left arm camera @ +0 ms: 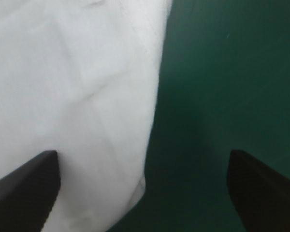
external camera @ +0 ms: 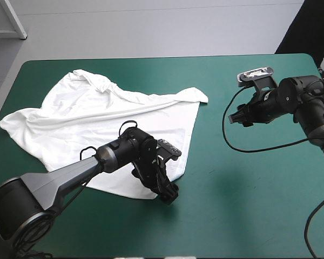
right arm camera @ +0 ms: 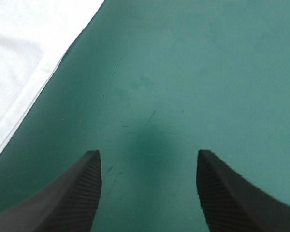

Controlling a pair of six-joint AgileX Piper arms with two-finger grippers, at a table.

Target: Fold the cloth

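Left end effector (external camera: pixel 168 195): released, its two black fingers (left arm camera: pixel 24 188) set wide apart and pointed down at the near right corner of the T-shirt (external camera: pixel 108 116). In the left wrist view one finger stands over white fabric and the other over bare teal-green surface (external camera: pixel 243 199), so the garment's edge runs between them. This stance suits pinching the edge itself rather than a bunch of cloth from the middle. Whether the fingertips touch the fabric cannot be told.

Right end effector (external camera: pixel 242 115): likewise released and grasping nothing. It hangs above bare surface to the right of the garment, well apart from the left arm. Its wrist view shows only a strip of the T-shirt's edge ahead and to one side, with none between its fingers. This placement probably holds it clear while the left arm works, or readies it for the far right corner.

The T-shirt lies on the left half of the surface, spread out but not squared. It is wrinkled, with fabric bunched along the far edge and a point of cloth reaching toward the centre. No fold is yet made, so the task appears to be at its first grasp.
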